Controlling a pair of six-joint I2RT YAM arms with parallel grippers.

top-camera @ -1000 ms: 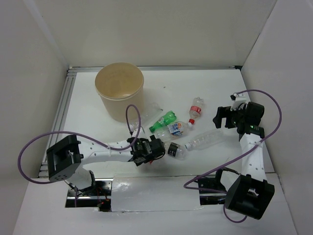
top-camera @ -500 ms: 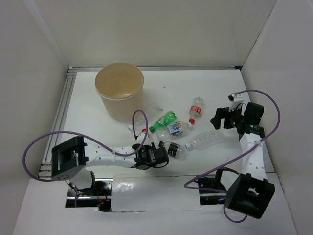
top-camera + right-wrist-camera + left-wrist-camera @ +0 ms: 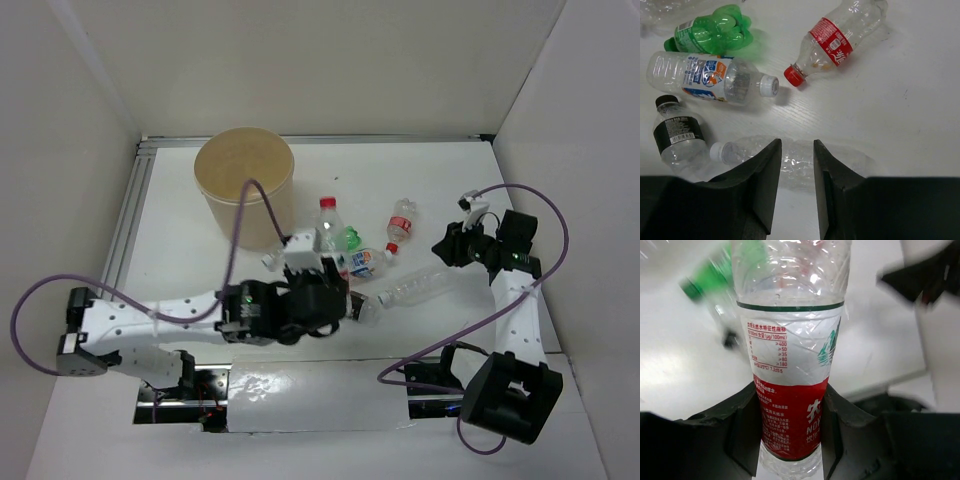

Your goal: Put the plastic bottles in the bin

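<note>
My left gripper (image 3: 792, 407) is shut on a clear plastic bottle (image 3: 790, 335) with a red and white label, holding it by its lower part. In the top view this red-capped bottle (image 3: 328, 222) stands upright above the table in the left gripper (image 3: 322, 268), just right of the tan bin (image 3: 244, 185). My right gripper (image 3: 796, 150) (image 3: 447, 245) hovers with its jaws a narrow gap apart and nothing between them, over a long clear bottle (image 3: 845, 160) (image 3: 420, 285) lying on the table. A green bottle (image 3: 715, 30), a blue-labelled bottle (image 3: 710, 77), a red-labelled bottle (image 3: 835, 37) and a black-labelled bottle (image 3: 677, 132) lie nearby.
White walls close in the table on the left, back and right. An aluminium rail (image 3: 130, 220) runs along the left edge. Purple cables (image 3: 240, 215) loop over both arms, the left one rising beside the bin.
The left gripper shut on the red-labelled bottle and lifted it upright off the table, swinging towards the bin. The right gripper's jaws have narrowed over the long clear bottle.
</note>
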